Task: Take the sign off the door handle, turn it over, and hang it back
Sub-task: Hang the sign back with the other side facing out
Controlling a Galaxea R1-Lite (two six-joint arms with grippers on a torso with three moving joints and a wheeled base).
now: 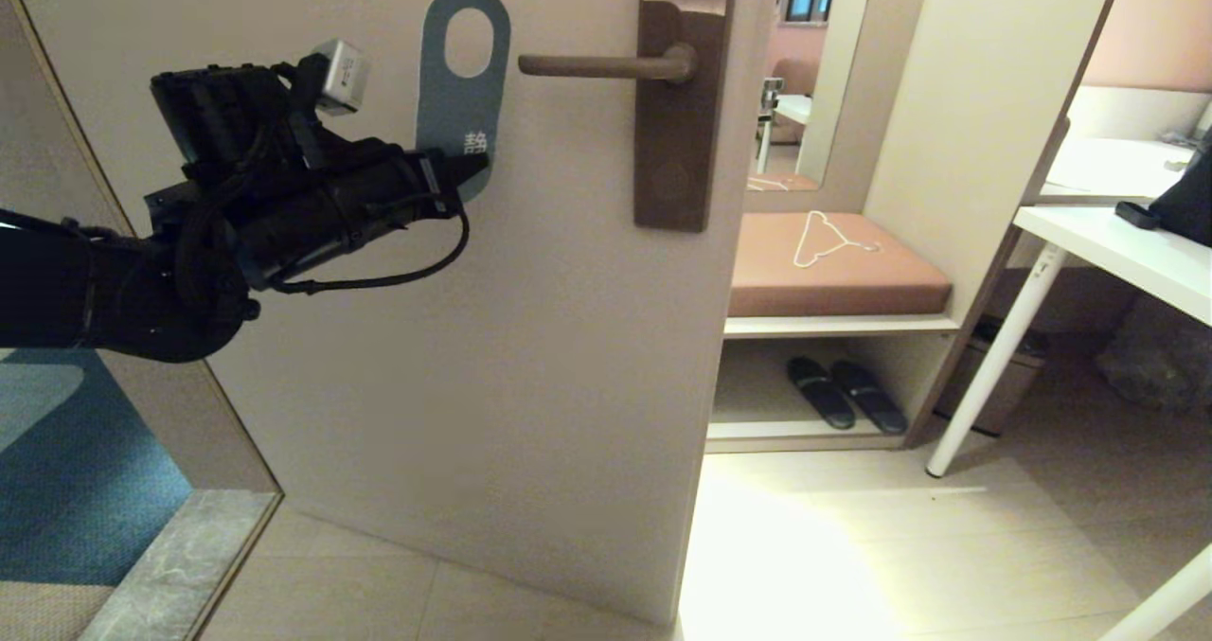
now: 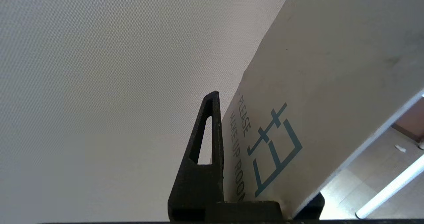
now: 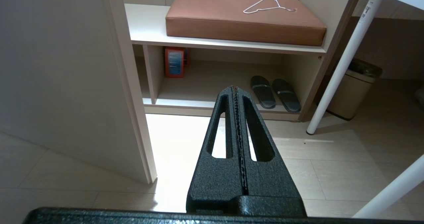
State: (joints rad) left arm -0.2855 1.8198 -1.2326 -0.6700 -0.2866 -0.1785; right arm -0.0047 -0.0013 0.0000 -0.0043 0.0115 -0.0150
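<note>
While pinching the lower end of the sign [image 1: 461, 101] between nearly closed jaws, left gripper [image 1: 471, 169] at centre left of the head view, against the pale door [image 1: 492, 357]. Sign off the door handle [image 1: 606, 65] now, upright just left of the lever's free tip, slate-blue face outward, hole at upper centre of the frame. White "make up room" face [image 2: 265, 141] visible in the left wrist view, pressed beside one finger [image 2: 208, 144]. Step in hand, by judgement: removal done, turning over done, hanging back not yet. Next move likely lining the hole up with the lever's tip. Right gripper [image 3: 236, 95] parked, jaws fully together, holding nothing. Beyond the door edge at right: cushioned bench [image 1: 833, 272] with a hanger [image 1: 828, 239], slippers [image 1: 843, 393] beneath, white desk [image 1: 1127, 243], pale tiled floor [image 1: 852, 546].
</note>
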